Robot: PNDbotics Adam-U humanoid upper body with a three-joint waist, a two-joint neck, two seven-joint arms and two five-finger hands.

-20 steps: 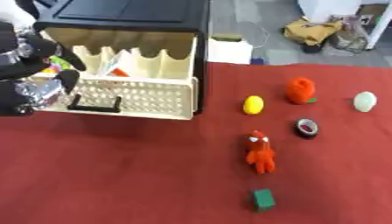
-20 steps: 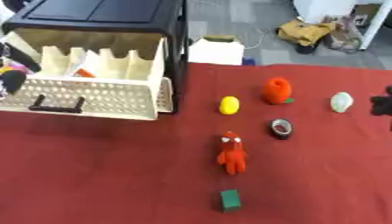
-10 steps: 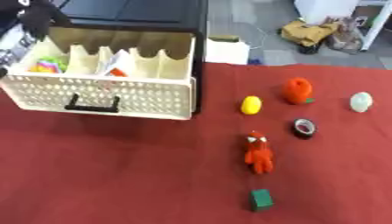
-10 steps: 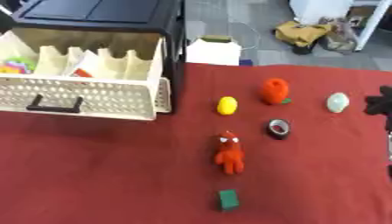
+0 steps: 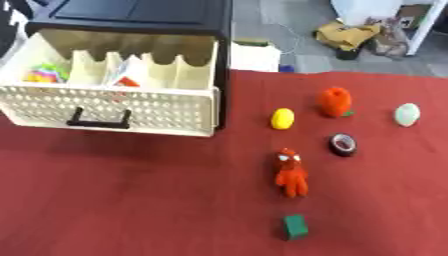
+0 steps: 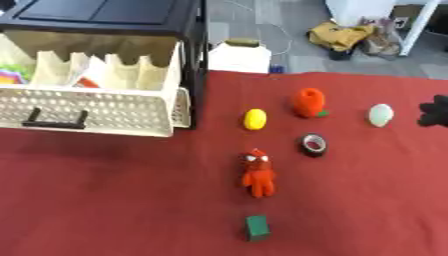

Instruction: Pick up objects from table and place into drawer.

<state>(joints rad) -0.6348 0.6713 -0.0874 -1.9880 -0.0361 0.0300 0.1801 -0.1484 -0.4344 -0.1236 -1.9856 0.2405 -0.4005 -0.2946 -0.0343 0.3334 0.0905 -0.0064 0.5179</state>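
The cream drawer stands pulled out of the black cabinet at the left. A multicoloured item lies in its left compartment and a red and white one in the middle. On the red cloth lie a yellow fruit, an orange toy, a pale egg shape, a black tape roll, a red figure and a green block. My right hand shows as a dark shape at the right edge, beside the egg. Only a dark sliver of my left arm shows at the top left.
The red cloth covers the table up to the grey floor behind. A white box stands just behind the table beside the cabinet. Bags and clutter lie on the floor at the back right.
My left hand has pulled up and away from the drawer's left compartment to the picture's edge, leaving the multicoloured item inside. The right hand stays at the right edge.
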